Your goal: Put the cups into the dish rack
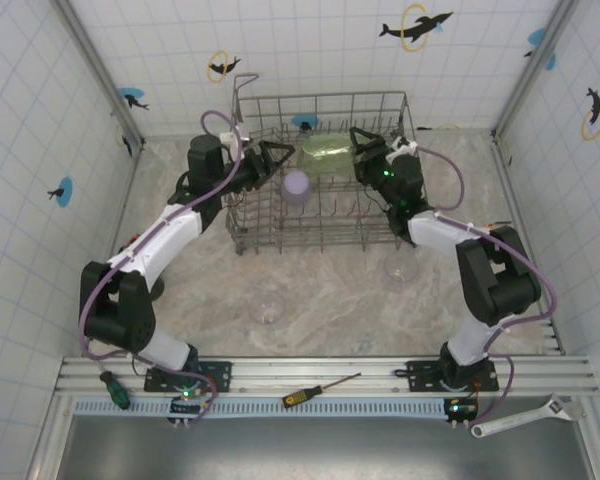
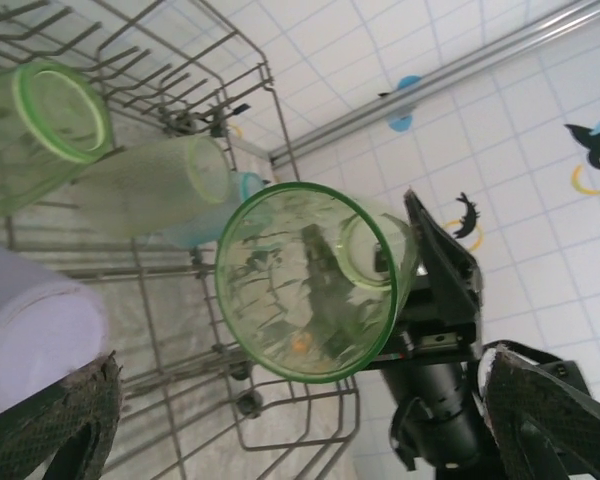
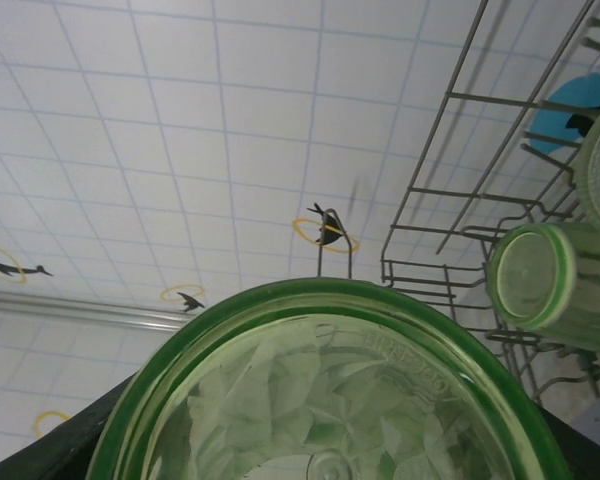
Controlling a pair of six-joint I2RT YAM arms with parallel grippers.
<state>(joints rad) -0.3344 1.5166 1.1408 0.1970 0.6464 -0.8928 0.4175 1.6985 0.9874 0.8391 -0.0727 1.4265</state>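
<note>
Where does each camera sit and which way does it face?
Top external: above and behind the robot, looking down on the dish rack; left gripper and right gripper show at it.
Left wrist: faces across the rack at the green cup; own fingers at bottom corners.
Right wrist: faces over the held green cup toward the tiled wall; own fingers at lower edges.
Shared: the green cup, in all three.

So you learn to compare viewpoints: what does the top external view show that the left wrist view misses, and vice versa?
Top external adds a screwdriver and wrench at the near edge, plus two clear cups on the table. Left wrist adds a look into the open mouth of the green cup in the right fingers. Both share the dish rack and lavender cup.
</note>
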